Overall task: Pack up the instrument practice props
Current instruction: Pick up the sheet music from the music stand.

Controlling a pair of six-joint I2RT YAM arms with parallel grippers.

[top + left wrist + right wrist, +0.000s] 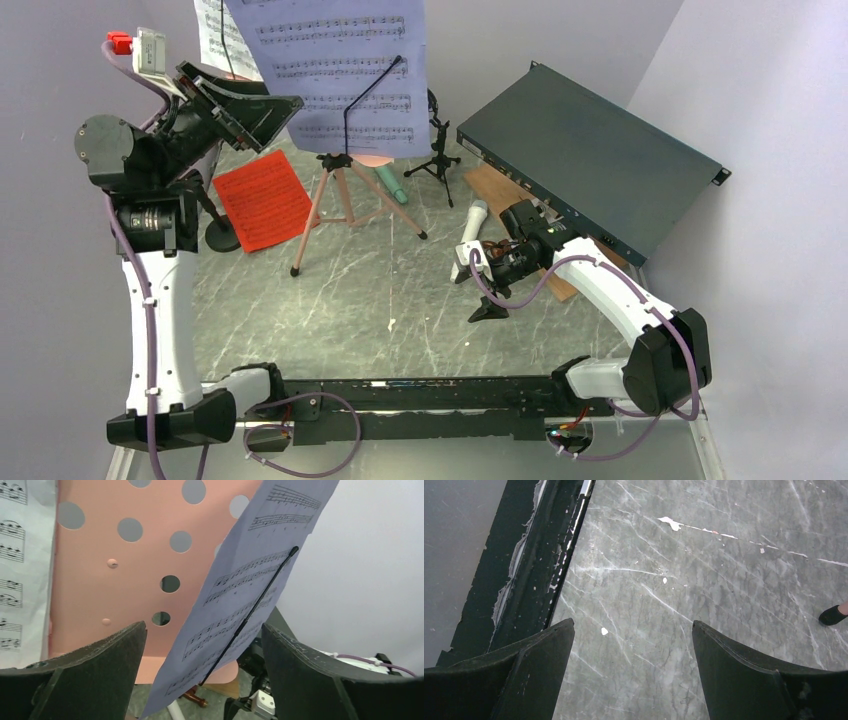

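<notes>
Left gripper (204,630) is hovering, jaws apart, facing lavender page (235,587), which black wire arm (260,597) is pinning to pink stand (95,600); right gripper (633,630) is hanging apart over surface (724,580).

Even diffuse lighting, soft shadows; overhead view sharp, wrist views slightly soft.

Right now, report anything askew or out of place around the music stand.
The lavender page sits crooked across the pink stand, with a thin black arm across it. The red page lies on the table beside the stand's legs, and the green microphone and white microphone lie loose there.
</notes>
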